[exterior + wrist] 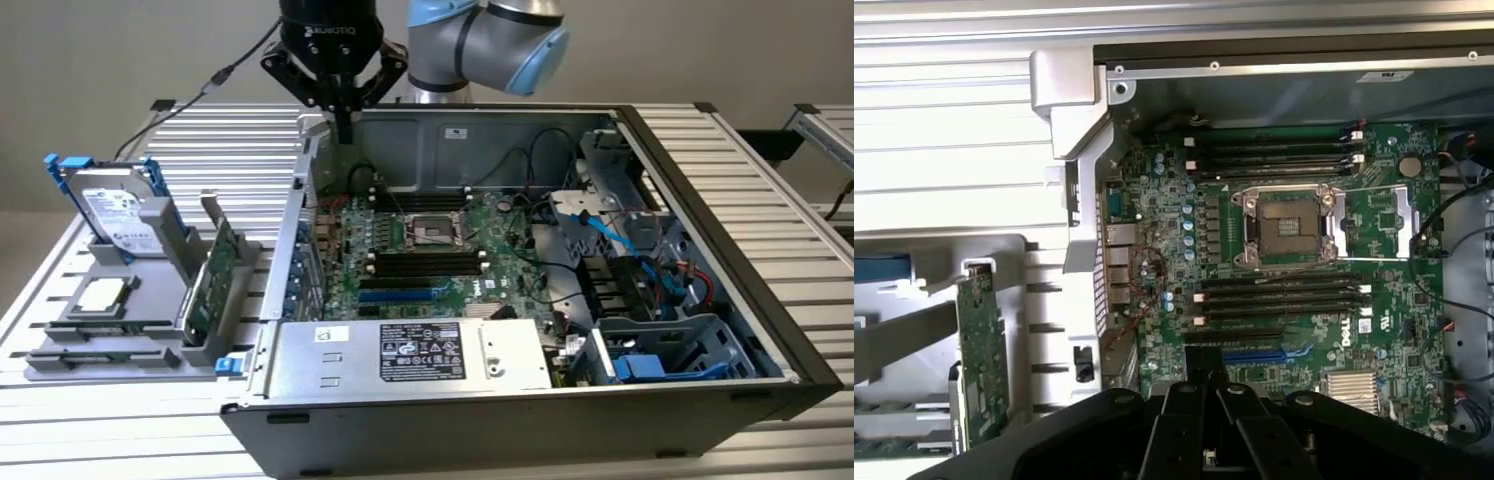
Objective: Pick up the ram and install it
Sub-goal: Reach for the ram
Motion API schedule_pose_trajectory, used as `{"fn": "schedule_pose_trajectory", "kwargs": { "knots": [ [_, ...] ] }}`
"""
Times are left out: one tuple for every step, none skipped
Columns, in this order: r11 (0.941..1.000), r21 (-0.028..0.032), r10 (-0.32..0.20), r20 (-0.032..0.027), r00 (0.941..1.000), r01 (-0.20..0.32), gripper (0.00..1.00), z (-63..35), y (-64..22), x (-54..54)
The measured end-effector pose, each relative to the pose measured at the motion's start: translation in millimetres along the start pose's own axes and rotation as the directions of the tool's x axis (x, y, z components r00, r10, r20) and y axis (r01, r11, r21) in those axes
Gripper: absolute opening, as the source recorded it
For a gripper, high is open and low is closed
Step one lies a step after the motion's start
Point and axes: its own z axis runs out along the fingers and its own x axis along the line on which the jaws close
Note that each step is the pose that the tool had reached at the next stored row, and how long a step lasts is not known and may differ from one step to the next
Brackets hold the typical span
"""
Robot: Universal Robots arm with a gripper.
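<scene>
Exterior view showed the black jaws pinched together at 11 o'clock of the open grey computer case [467, 440], holding nothing.

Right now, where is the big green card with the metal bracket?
The green card stands on edge in the grey holder on the exterior view's left, between the hard drive and the computer case.

Slatted metal table [747, 150], even light. Plain beige wall [80, 60] far behind. Second table [825, 125] at the exterior view's right.
</scene>
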Motion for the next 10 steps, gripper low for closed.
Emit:
{"fn": "schedule_pose_trajectory", "kwargs": {
  "knots": [
    [1.0,0.0001,0.0,-0.0001,1.0,0.0,0.11,-0.1,-0.3,4.5],
    [1.0,0.0001,0.0,0.0,1.0,0.0,0.11,0.0,-0.6,9.0],
    [1.0,0.0001,0.0,-0.0001,1.0,0.0,0.11,0.0,-0.9,13.4],
    [1.0,0.0001,0.0,-0.0001,1.0,0.0,0.11,0.0,-1.3,17.9],
    [1.0,0.0001,0.0,0.0,1.0,0.0,0.11,0.2,-1.6,22.7],
    [1.0,0.0001,0.0,-0.0001,1.0,0.0,0.11,0.4,-1.9,27.2],
    [1.0,0.0001,0.0,-0.0001,1.0,0.0,0.11,0.6,-2.3,31.7],
    [1.0,0.0002,0.0,-0.0001,1.0,0.0,0.11,0.8,-2.6,36.2],
    [1.0,0.0001,0.0,0.0,1.0,0.0,0.11,1.0,-2.9,40.7],
    [1.0,0.0001,0.0,-0.0001,1.0,0.0,0.11,1.1,-3.3,45.3]
  ]
}}
